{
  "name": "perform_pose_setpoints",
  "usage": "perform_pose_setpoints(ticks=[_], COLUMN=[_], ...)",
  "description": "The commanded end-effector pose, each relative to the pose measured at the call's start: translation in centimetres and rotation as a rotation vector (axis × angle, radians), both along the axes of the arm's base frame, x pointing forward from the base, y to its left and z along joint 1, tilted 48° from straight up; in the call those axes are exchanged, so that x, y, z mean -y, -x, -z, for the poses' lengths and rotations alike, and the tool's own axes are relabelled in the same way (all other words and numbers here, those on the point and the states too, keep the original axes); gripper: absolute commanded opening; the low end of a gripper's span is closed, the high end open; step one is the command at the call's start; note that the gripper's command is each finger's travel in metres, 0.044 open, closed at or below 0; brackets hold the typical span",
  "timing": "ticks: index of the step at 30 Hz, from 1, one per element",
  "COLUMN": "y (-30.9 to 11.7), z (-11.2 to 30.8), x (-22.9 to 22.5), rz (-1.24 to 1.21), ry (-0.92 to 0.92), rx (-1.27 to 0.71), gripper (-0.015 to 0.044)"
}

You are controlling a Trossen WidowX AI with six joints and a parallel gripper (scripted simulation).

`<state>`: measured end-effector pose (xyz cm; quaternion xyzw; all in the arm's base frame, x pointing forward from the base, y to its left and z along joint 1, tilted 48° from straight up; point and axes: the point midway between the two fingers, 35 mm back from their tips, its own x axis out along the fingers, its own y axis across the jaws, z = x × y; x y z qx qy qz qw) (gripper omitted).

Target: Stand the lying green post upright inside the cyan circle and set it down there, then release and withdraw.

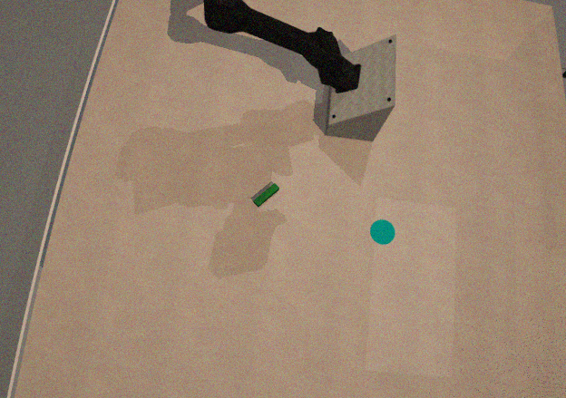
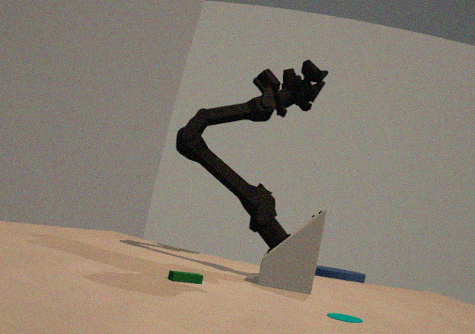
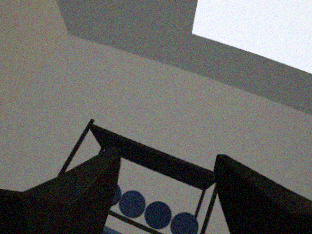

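While the end effector (image 2: 321, 77) (image 3: 168, 159) hangs high above the desk (image 1: 274, 320) (image 2: 245, 315), its fingers parted with nothing between them, the solid green rectangular post (image 1: 266, 194) (image 2: 185, 277) lies on its side far below. From the top, the post's long axis slants toward the desk's pale left edge at its lower end, and the flat cyan circle (image 1: 382, 232) (image 2: 344, 317) sits well apart on the side away from that edge. Probably the single arm must swing down and align its fingers across that axis.
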<state>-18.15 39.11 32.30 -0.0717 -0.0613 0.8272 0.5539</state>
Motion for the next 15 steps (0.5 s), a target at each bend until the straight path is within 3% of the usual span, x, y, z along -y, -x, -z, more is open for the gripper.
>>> perform_pose_setpoints(ticks=[1,15], y=[-3.3,-16.3], z=[1.1,5.9], x=[-1.7,-4.3], rz=[0.112,0.526], ry=[0.071,0.318], rx=[-0.018,-0.092], gripper=[0.0233,0.0233])
